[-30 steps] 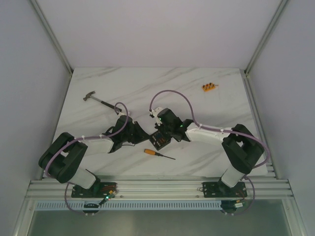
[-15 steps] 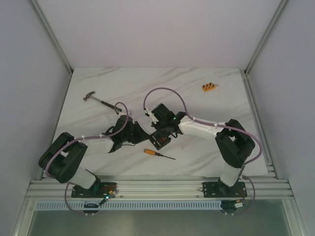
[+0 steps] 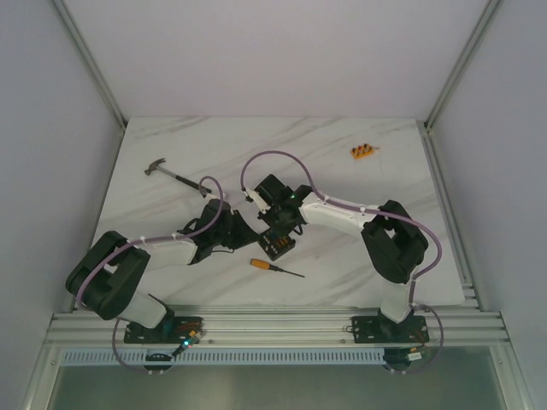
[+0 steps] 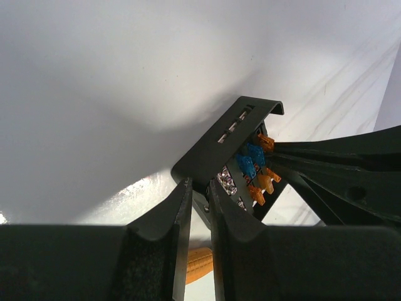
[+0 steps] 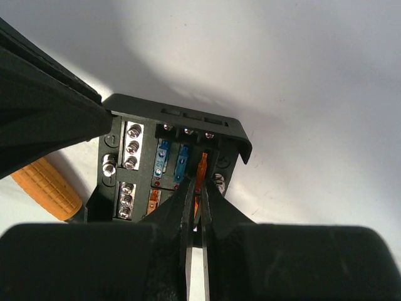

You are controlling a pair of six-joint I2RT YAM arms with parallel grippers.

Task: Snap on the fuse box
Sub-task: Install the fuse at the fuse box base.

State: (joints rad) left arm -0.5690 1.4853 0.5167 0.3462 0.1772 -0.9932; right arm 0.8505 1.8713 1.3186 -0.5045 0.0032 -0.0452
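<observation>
Fuse box: we see the small black squarish plastic fuse box (image 3: 275,246) on the white marbled table (image 3: 359,196), in its near half, between both grippers.
Facing: its open face, showing small blue plastic fuses (image 5: 164,157), points up.
Long axis: we think it runs near-left to far-right, though the top view is too small to be sure.
Left gripper (image 4: 199,191): jaws clamped on the box's thin edge wall.
Right gripper (image 5: 197,183): jaws almost together, pinching an orange blade fuse (image 5: 202,164) seated in the box.
Nearby: an orange-handled screwdriver (image 3: 272,267) lies just in front of the box.
</observation>
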